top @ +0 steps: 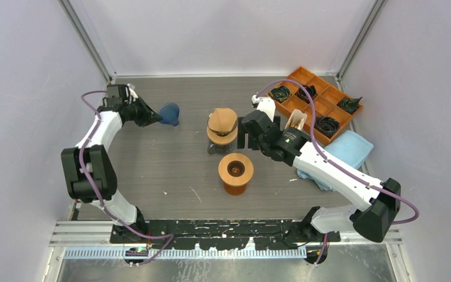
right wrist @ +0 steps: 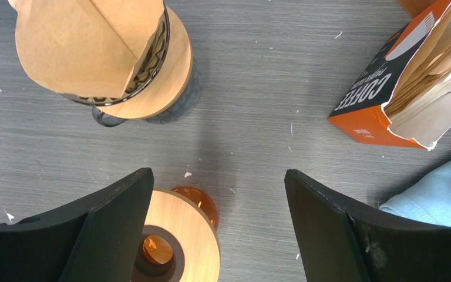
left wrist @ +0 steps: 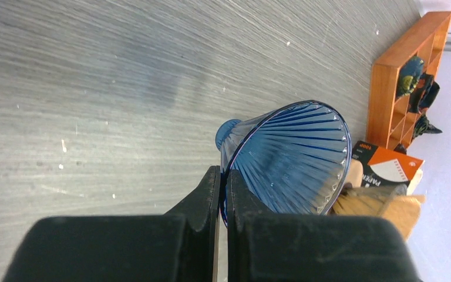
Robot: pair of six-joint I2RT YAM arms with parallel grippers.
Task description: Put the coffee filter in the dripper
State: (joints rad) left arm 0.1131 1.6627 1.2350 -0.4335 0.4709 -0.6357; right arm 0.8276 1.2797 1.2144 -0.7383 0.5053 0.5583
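Because the left gripper (left wrist: 223, 189) is pinched shut on only the thin rim of the blue dripper (left wrist: 296, 150), held tilted near the tabletop's far left edge, the dripper could twist or slip free. The right gripper (right wrist: 217, 176) hangs wide open and empty at mid-tabletop beside the brown coffee filter (right wrist: 76, 47), and a careless grab might crumple it.

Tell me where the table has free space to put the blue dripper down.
Bare table lies between the left arm and the amber dripper, and behind the filter-topped dripper. The right side is crowded: orange tray, filter box, blue cloth.
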